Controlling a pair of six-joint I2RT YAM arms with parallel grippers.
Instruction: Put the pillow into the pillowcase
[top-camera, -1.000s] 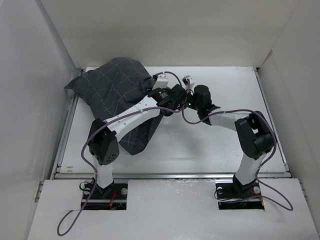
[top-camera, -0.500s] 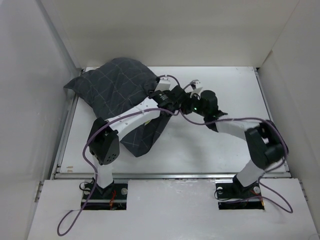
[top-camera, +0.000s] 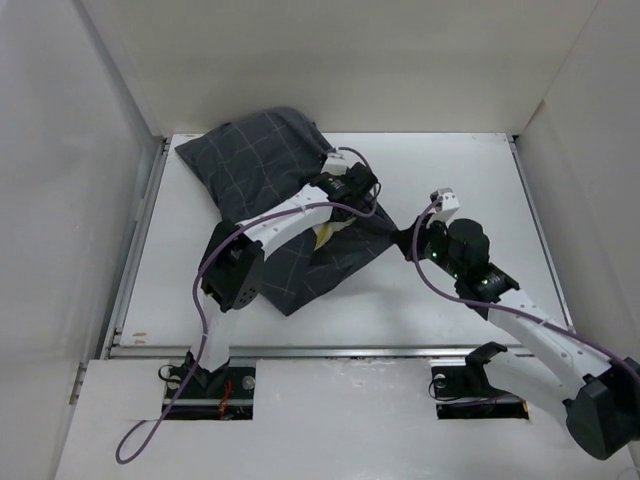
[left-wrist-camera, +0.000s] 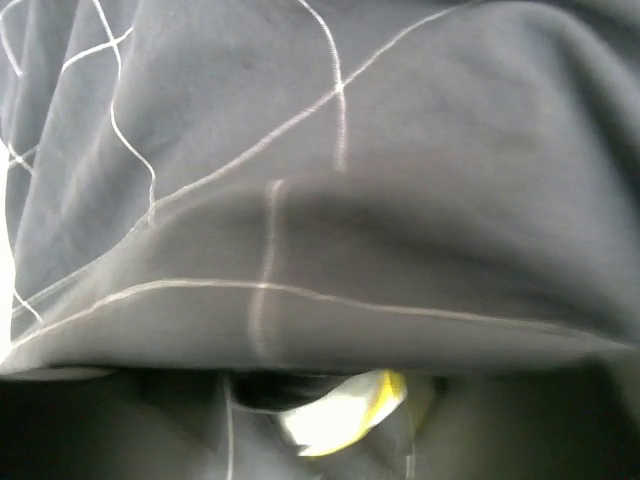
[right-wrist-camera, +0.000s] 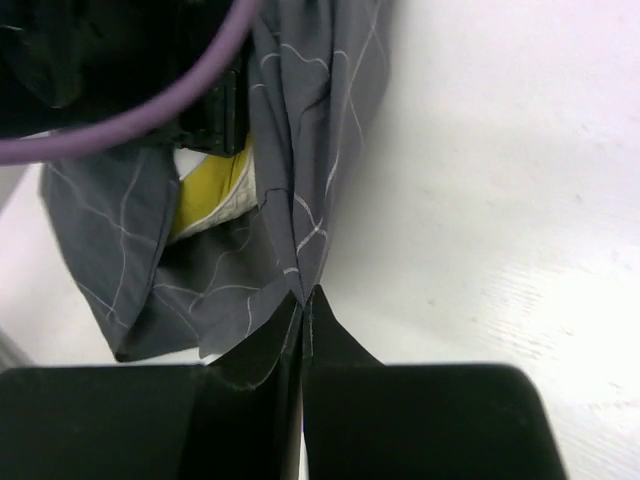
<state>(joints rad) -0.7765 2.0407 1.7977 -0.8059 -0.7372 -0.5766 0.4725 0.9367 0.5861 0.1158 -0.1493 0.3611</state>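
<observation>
Pillowcase (top-camera: 262, 170) corner pinched in right gripper (right-wrist-camera: 303, 300); pillow (right-wrist-camera: 215, 195) peeks out.

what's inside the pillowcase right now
At the pillowcase opening a small yellow and white patch of the pillow shows. The rest of the pillow is covered by the dark fabric, so how far in it sits cannot be seen.

Charcoal light-checked pillowcase (top-camera: 262, 170), yellow-edged white pillow (right-wrist-camera: 213, 195)
</observation>
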